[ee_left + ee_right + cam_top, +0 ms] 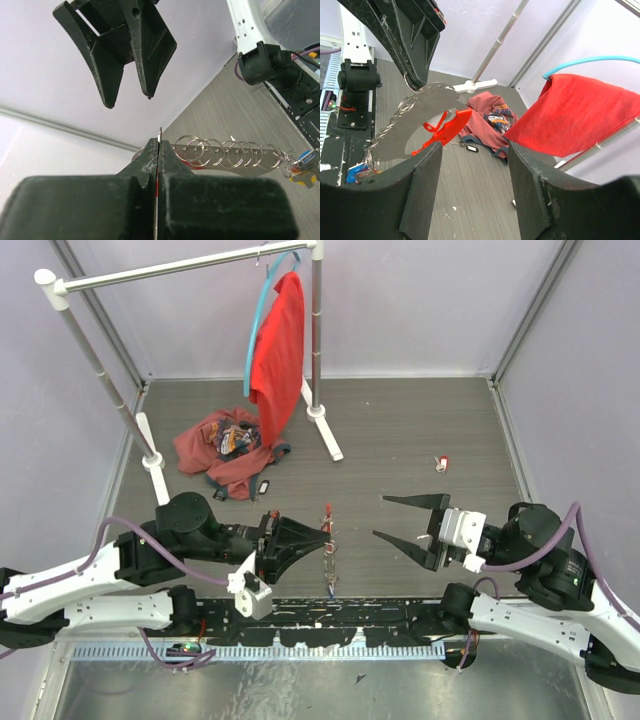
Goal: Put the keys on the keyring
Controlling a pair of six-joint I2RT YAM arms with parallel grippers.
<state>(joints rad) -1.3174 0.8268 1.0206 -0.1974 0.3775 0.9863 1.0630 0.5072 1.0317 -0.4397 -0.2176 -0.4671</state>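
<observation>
Nearest the arm bases, the keyring [220, 151] runs its chain of linked rings up to the left gripper [321, 537], which is clamped fully closed on the ring's flat end. Just beside it, the right gripper [381, 516] is spread wide and holds nothing. Farther out, a red-headed key [440, 462] lies on the table [400, 430].

Pale lilac walls [420, 300] close in a dark wood-grain surface [400, 430]. At the far left stands a white clothes rack [316, 330], a red shirt [278, 350] hanging from its rail, rumpled clothes [225, 450] heaped below.
</observation>
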